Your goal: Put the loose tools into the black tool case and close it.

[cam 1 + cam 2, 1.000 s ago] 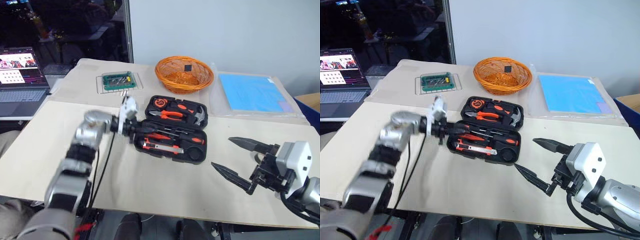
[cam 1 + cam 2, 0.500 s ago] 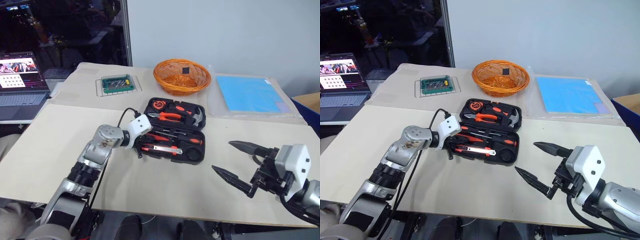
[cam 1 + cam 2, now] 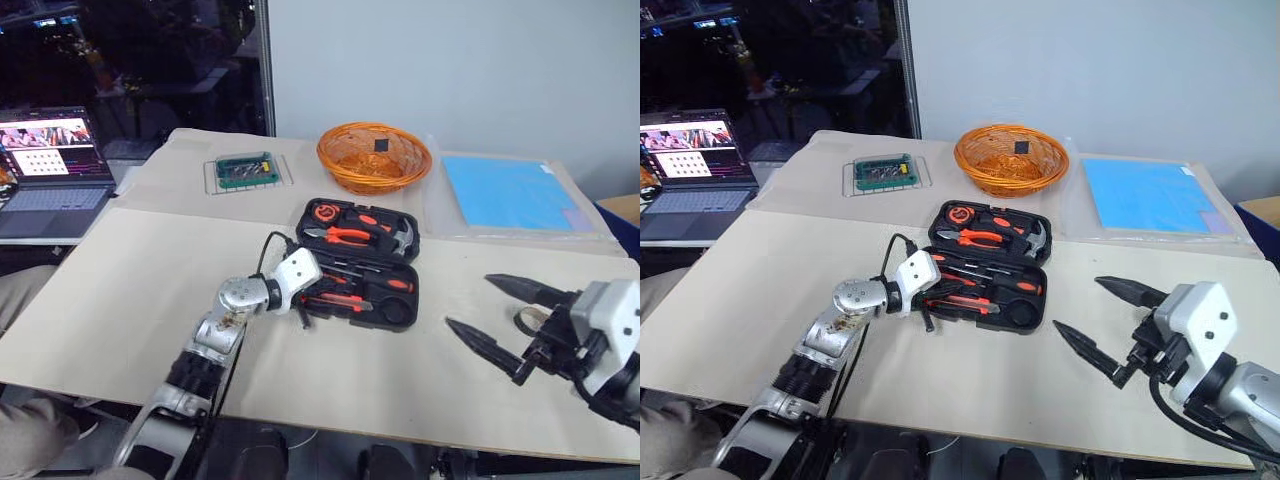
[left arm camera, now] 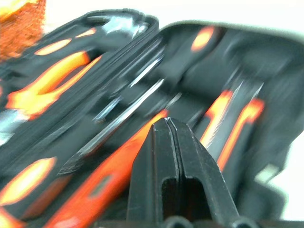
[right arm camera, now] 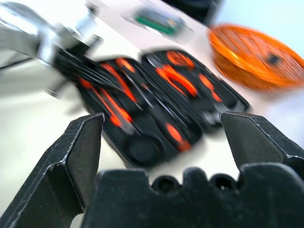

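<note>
The black tool case [image 3: 401, 315] lies open in the middle of the table. Its near half holds black-and-orange screwdrivers [image 3: 375, 283] and an orange-and-black utility knife [image 3: 338, 302], each lying in a recess. The far half holds pliers and a hammer [image 3: 400, 235]. My left gripper [image 3: 311, 294] is shut with nothing in it, its tips low over the left end of the near half; in the left wrist view the fingers [image 4: 164, 156] are pressed together just above the tools. To the right of the case my right gripper [image 3: 470, 300] hovers open and empty, pointing at the case [image 5: 142, 152].
Behind the case stand an orange wicker basket [image 3: 374, 155] and a green bit set box [image 3: 247, 168]. A blue folder [image 3: 505, 192] lies at the back right, and a laptop [image 3: 50, 160] stands off the table's left side. Beige paper covers the table.
My left arm has dropped and drawn back, bringing the shut gripper lower at the case's left end. The right gripper has drifted slightly rightward, still open. The camera has shifted a little.
</note>
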`<state>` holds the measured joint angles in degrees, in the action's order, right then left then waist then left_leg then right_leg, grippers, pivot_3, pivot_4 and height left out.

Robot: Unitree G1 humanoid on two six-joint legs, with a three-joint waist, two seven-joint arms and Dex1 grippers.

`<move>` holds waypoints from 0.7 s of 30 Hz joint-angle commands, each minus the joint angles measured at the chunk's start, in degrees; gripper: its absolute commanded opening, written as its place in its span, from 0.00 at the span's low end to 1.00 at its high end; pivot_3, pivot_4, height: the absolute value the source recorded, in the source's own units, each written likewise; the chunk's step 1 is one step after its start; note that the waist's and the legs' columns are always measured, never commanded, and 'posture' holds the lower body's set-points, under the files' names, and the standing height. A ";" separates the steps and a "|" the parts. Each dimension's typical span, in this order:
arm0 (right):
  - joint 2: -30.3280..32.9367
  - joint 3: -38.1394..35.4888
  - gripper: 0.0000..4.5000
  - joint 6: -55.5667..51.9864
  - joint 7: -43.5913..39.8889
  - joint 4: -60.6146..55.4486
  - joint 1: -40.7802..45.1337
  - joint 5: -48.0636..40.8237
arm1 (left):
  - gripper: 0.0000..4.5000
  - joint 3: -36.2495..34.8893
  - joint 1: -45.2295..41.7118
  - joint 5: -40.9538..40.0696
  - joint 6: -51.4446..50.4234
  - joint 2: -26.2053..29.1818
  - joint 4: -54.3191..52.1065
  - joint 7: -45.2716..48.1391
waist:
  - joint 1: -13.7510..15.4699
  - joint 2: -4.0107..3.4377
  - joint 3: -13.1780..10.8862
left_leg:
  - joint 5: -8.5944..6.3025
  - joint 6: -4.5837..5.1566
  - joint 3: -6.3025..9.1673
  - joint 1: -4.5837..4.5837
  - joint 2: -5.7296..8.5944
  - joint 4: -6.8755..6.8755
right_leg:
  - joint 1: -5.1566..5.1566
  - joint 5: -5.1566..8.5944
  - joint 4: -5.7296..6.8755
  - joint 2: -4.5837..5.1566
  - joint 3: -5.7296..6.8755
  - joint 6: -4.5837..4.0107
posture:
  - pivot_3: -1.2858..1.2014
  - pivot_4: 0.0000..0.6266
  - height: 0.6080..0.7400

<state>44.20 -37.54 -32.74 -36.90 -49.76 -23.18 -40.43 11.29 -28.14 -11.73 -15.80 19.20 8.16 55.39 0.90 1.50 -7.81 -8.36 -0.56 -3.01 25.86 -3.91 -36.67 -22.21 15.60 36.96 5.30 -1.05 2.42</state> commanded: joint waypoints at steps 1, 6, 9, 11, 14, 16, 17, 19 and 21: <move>5.64 -2.87 1.00 -10.05 4.11 2.38 -1.90 4.53 | 0.15 -3.58 -0.76 -13.56 -12.83 7.68 -13.54 11.51 | -0.53 -0.03 -0.03 | 0.00 0.00 0.01 0.01 -0.02 0.00 | -0.01 -0.04 0.02 -0.03 -0.02 -0.01 | 0.52 0.24 1.00; 12.47 1.93 0.91 -18.26 4.43 14.04 4.82 4.98 | 0.58 -2.73 -3.05 -19.85 -21.67 13.98 -21.80 15.45 | -0.79 -0.06 -0.11 | 0.00 0.00 -0.04 -0.11 0.03 0.06 | 0.07 0.04 -0.09 0.01 -0.10 -0.11 | 0.52 0.24 1.00; 15.66 10.11 0.77 -19.77 5.38 22.51 12.62 9.09 | 0.80 -2.35 -5.56 -22.99 -26.42 14.72 -25.40 14.98 | -0.84 0.04 -0.31 | 0.00 0.00 -0.04 -0.16 0.08 0.06 | 0.06 0.23 -0.16 0.03 -0.12 0.25 | 0.52 0.24 1.00; 17.07 15.17 0.70 -21.48 6.07 28.12 17.71 11.16 | 0.87 -2.20 -6.90 -23.49 -27.93 14.43 -26.79 13.52 | -0.78 0.11 -0.40 | -0.01 -0.01 -0.05 -0.18 0.10 0.06 | 0.00 0.22 -0.20 0.05 -0.13 0.25 | 0.52 0.24 1.00; 17.01 19.92 0.70 -22.97 5.35 34.25 24.08 12.24 | 0.87 -2.38 -7.76 -23.75 -28.76 13.23 -27.62 10.67 | -0.62 0.10 -0.41 | 0.00 0.01 -0.07 -0.11 0.11 0.06 | 0.04 0.22 -0.23 0.02 -0.21 0.24 | 0.52 0.24 1.00; 17.64 23.75 0.70 -23.03 4.92 38.29 27.50 14.47 | 0.87 -2.50 -7.54 -23.95 -28.87 12.63 -28.28 9.38 | -0.63 0.10 -0.41 | 0.00 0.06 -0.06 0.18 0.14 0.07 | -0.13 0.01 -0.20 -0.05 -0.31 0.09 | 0.52 0.24 1.00; 17.84 26.30 0.70 -22.76 4.34 41.11 29.52 15.91 | 0.87 -2.75 -7.33 -24.09 -28.93 12.15 -28.57 8.40 | -0.61 0.10 -0.41 | -0.02 0.09 -0.05 0.22 0.15 0.07 | -0.14 -0.10 -0.20 -0.08 -0.32 0.33 | 0.52 0.24 1.00; 17.72 29.30 0.70 -22.27 3.45 44.80 32.26 17.71 | 0.87 -3.05 -7.11 -24.30 -29.05 11.55 -28.89 7.08 | -0.65 0.10 -0.42 | -0.06 0.16 -0.05 0.27 0.17 0.07 | -0.18 -0.09 -0.21 -0.10 -0.34 0.42 | 0.52 0.24 1.00; 17.11 31.84 0.64 -21.21 2.50 48.55 34.67 19.52 | 0.88 -3.19 -6.81 -24.47 -29.21 11.09 -29.40 5.62 | -0.64 0.09 -0.44 | -0.07 0.18 -0.05 0.30 0.17 0.08 | -0.20 -0.08 -0.21 -0.10 -0.34 0.45 | 0.52 0.24 1.00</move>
<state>60.59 -6.79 -55.36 -33.44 -3.56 9.66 -23.10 9.58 -34.85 -35.19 -45.03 30.66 -19.07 62.30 0.25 1.59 -8.24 -8.43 -0.38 -3.07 26.16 -3.73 -36.60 -22.42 15.53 36.75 5.20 -1.39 2.87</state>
